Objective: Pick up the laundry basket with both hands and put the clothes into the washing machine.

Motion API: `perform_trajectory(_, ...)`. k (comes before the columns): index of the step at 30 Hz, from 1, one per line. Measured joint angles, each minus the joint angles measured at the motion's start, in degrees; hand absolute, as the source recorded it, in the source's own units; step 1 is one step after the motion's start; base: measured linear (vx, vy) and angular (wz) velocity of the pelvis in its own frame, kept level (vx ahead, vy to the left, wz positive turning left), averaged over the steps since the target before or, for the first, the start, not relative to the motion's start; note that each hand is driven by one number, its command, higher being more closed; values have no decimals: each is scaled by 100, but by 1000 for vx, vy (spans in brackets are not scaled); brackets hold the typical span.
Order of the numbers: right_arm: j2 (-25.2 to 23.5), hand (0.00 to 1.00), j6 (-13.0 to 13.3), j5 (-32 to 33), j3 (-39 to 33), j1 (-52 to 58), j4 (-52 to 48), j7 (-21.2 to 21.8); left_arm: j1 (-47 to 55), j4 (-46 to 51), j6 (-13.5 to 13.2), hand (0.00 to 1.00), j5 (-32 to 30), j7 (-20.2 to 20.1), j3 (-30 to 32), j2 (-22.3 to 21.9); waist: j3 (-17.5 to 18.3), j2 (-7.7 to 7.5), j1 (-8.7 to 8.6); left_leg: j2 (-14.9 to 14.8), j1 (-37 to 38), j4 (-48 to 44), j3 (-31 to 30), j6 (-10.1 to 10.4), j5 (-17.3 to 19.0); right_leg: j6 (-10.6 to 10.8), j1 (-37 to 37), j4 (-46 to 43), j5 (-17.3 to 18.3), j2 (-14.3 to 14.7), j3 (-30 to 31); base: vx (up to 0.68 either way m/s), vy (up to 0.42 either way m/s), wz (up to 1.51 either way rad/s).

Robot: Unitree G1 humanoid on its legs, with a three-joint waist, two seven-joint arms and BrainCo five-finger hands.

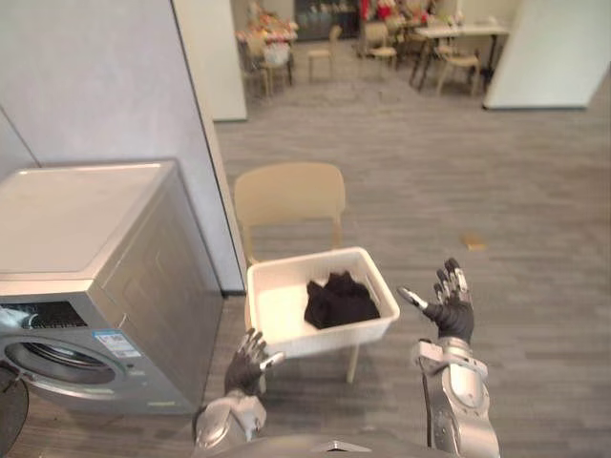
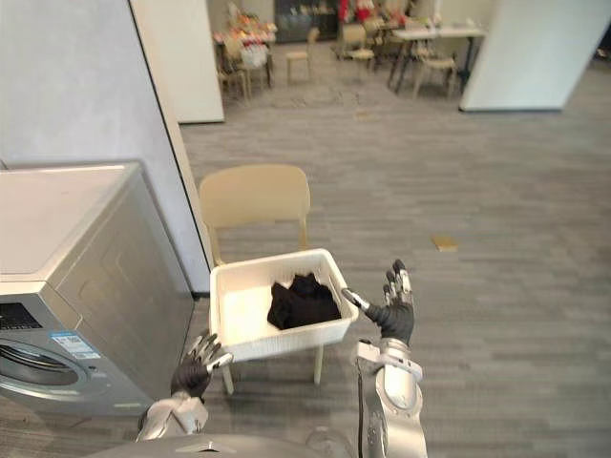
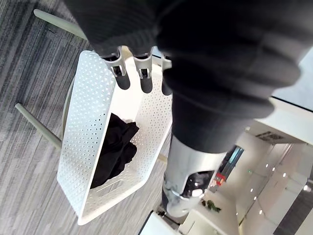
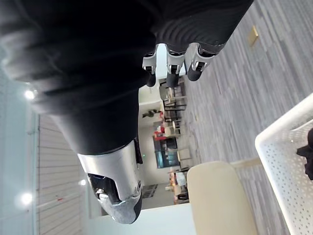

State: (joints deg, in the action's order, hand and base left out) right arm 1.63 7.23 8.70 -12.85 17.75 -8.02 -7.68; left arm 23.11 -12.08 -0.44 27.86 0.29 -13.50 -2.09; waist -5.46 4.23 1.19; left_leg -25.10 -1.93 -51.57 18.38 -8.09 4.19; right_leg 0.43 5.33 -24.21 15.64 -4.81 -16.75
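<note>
Here, washing machine [image 1: 91,277]: a grey front-loader filling the lower left of the frame, its round door facing out at the bottom left corner, its flat top bare.
Wall: a pale panel rising behind the machine, in the upper left.
Far furniture [image 1: 449,43]: tables and chairs along the top edge, well away across the grey floor.
Chair [image 1: 289,194]: beige, at the centre of the frame just right of the machine, its back toward the far room.
Laundry basket [image 1: 325,337]: white and perforated, sitting on the chair's seat, below centre, between the two hands.
Clothes [image 1: 339,301]: a dark bundle lying inside the basket, toward its right side.
Right hand [image 1: 451,310]: lower right, raised to the right of the basket and apart from it, fingers spread and straight, holding nothing.
Left hand [image 1: 248,364]: bottom centre-left, close by the basket's near left corner, fingers relaxed and empty; whether it touches the basket, I cannot tell.
Floor scrap [image 1: 474,242]: a small tan piece, right of centre.
</note>
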Motion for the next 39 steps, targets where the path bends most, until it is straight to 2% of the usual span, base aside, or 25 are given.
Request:
perform_trajectory(2, 44, 0, -50, -12, -484, -14, 277, -47, -8, -2, 32, 0, -7, -113, -39, -52, -27, 28, -22, -65, -263, -279, 347, 106, 44, -72, 215, 304, -18, -59, -294, 140, -73, 106)
perform_trajectory(5, 195, 0, -373, -196, -982, -129, 571, -140, -6, -41, 55, 0, -122, -197, -12, -6, -70, 36, -23, 319, -644, -254, 706, 483, 578, -78, 397, 610, -44, -166, -532, 131, 13, 60)
perform_trajectory(6, 266, 0, -420, -314, -1109, -291, 714, -186, -13, -59, 60, 0, -123, -204, -14, 22, -76, 32, -17, 542, -716, 235, 741, 655, 683, 6, 430, 650, -94, -277, -692, 132, 58, 19)
perform_trajectory(8, 490, 0, -536, -622, -1283, -558, 976, -307, -105, -215, 63, 0, -123, -260, -32, 20, -71, 34, -19, 912, -680, 1541, 851, 815, 594, 186, 455, 681, -132, -398, -769, 172, 114, 23)
perform_trajectory(9, 721, 0, -592, -857, -1383, -729, 1122, -387, -140, -230, 64, 0, -123, -318, -29, -15, -71, 106, -41, 1102, -704, 2491, 905, 923, 56, 332, 438, 673, -50, -401, -783, 151, 141, 23)
perform_trajectory(10, 817, 0, -608, -931, -1457, -811, 1212, -408, -166, -245, 64, 0, -123, -335, -32, -17, -76, 133, -34, 1146, -687, 2757, 1024, 692, -44, 420, 437, 648, 3, -387, -774, 187, 147, 35)
perform_trajectory(11, 879, 0, -709, -1072, -1566, -979, 1470, -487, -243, -376, 68, 0, -135, -353, -21, 17, -40, -39, -53, 1349, -630, 2975, 1177, 661, -20, 524, 443, 682, -25, -535, -705, 205, 148, 25)
perform_trajectory(13, 1015, 0, -787, -1205, -1583, -1169, 1604, -514, -315, -436, 72, 0, -225, -366, -2, 127, -39, -140, -39, 1559, -629, 3073, 1185, 542, 65, 662, 468, 948, -153, -612, -615, 215, 139, 18)
perform_trajectory(14, 1044, 0, -835, -1503, -1632, -1214, 1591, -486, -335, -437, 101, 0, -247, -376, 5, 157, -37, -182, -44, 1659, -789, 2956, 1131, 421, 211, 708, 479, 1012, -186, -713, -659, 224, 161, 28)
perform_trajectory(16, 1073, 0, -963, -2053, -1764, -1177, 1568, -368, -358, -454, 163, 0, -347, -462, -12, 149, -38, -235, -84, 1859, -795, 2685, 1119, 365, 611, 888, 467, 699, -53, -985, -638, 271, 197, 33)
perform_trajectory(18, 1092, 0, -1078, -2520, -1782, -1111, 1566, -201, -362, -527, 193, 0, -406, -542, -42, 105, -39, -240, -137, 2031, -782, 2571, 1088, 385, 892, 965, -16, -540, -1, -1351, -280, 205, 170, 23)
perform_trajectory(19, 1090, 0, -1144, -2722, -1782, -1104, 1569, -101, -380, -534, 205, 0, -448, -594, -72, 148, -61, -319, -207, 2151, -749, 2500, 1045, 347, 994, 994, -521, -1558, -72, -1561, 55, 215, 172, 28)
perform_trajectory(20, 1091, 0, -1149, -2734, -1782, -1104, 1572, -89, -396, -535, 211, 0, -451, -604, -74, 197, -93, -362, -254, 2183, -749, 2454, 1029, 252, 985, 1028, -778, -2054, -106, -1619, 218, 223, 139, 28)
perform_trajectory(21, 1090, 0, -1149, -2791, -1777, -1119, 1580, -88, -450, -545, 216, 0, -462, -605, -43, 330, -158, -440, -276, 2237, -741, 2420, 1002, 174, 1029, 919, -1224, -2827, -35, -1662, 406, 121, 17, 19)
perform_trajectory(22, 1100, 0, -1148, -2860, -1777, -1134, 1579, -61, -527, -547, 217, 0, -483, -598, -7, 455, -271, -516, -282, 2253, -732, 2442, 957, 174, 1029, 619, -1611, -3149, 218, -1600, 388, 95, -6, 13)
perform_trajectory(23, 1105, 0, -1146, -2894, -1775, -1130, 1576, -34, -562, -553, 217, 0, -499, -593, -5, 501, -317, -526, -282, 2248, -737, 2466, 921, 186, 1017, 538, -1759, -3081, 335, -1505, 392, 69, -39, 25)
perform_trajectory(24, 1113, 0, -1145, -2929, -1767, -1089, 1556, -10, -630, -579, 217, 0, -498, -590, -12, 532, -411, -490, -343, 2199, -788, 2469, 806, 213, 1001, 446, -1956, -2615, 511, -1253, 445, 45, -72, 40)
perform_trajectory(25, 1112, 0, -1146, -2931, -1718, -997, 1514, 8, -731, -651, 213, 0, -498, -573, -12, 529, -500, -459, -402, 2159, -884, 2448, 701, 245, 982, 389, -2159, -2027, 575, -986, 713, 35, -91, 49)
perform_trajectory(26, 1108, 0, -1147, -2930, -1651, -917, 1473, 18, -783, -677, 213, 0, -499, -563, -10, 532, -516, -446, -428, 2129, -975, 2411, 645, 263, 972, 383, -2259, -1729, 557, -852, 902, 20, -132, 55)
perform_trajectory(27, 1046, 0, -1145, -2928, -1485, -706, 1243, 98, -860, -667, 203, 0, -504, -551, 1, 547, -559, -431, -463, 2055, -1237, 2234, 520, 345, 1004, 381, -2436, -1101, 371, -642, 1212, -2, -166, 48)
perform_trajectory(28, 933, 0, -1147, -2927, -1288, -441, 932, 181, -963, -644, 192, 0, -551, -543, 45, 549, -706, -460, -439, 1932, -1435, 1974, 454, 482, 1100, 470, -2465, -923, -276, -530, 1256, -10, -223, 36)
perform_trajectory(30, 767, 0, -1147, -2926, -947, -174, 504, 365, -995, -509, 193, 0, -614, -498, 175, 480, -850, -409, -329, 1615, -1678, 1746, 431, 653, 1181, 382, -2577, -904, -327, -349, 1055, 0, -189, 4)
perform_trajectory(33, 686, 0, -1139, -2927, -581, 139, -15, 569, -1088, -28, 165, 0, -680, -417, 238, 301, -1041, -407, -280, 1121, -1912, 1648, 808, 737, 1111, 281, -2739, -866, -357, -271, 748, 60, -214, 28)
perform_trajectory(35, 710, 0, -1139, -2927, -485, 52, -39, 631, -1170, 126, 141, 0, -680, -408, 258, 236, -1197, -392, -210, 1010, -2009, 1614, 868, 716, 1037, 246, -2789, -843, -381, -266, 627, 5, -98, 32)
perform_trajectory(39, 743, 0, -1117, -2925, -63, -198, -37, 640, -1230, 155, 139, 0, -688, -309, 535, 166, -1445, -525, -13, 940, -2360, 1432, 774, 696, 1033, 226, -3051, -920, -399, -252, 532, -42, -8, 14)
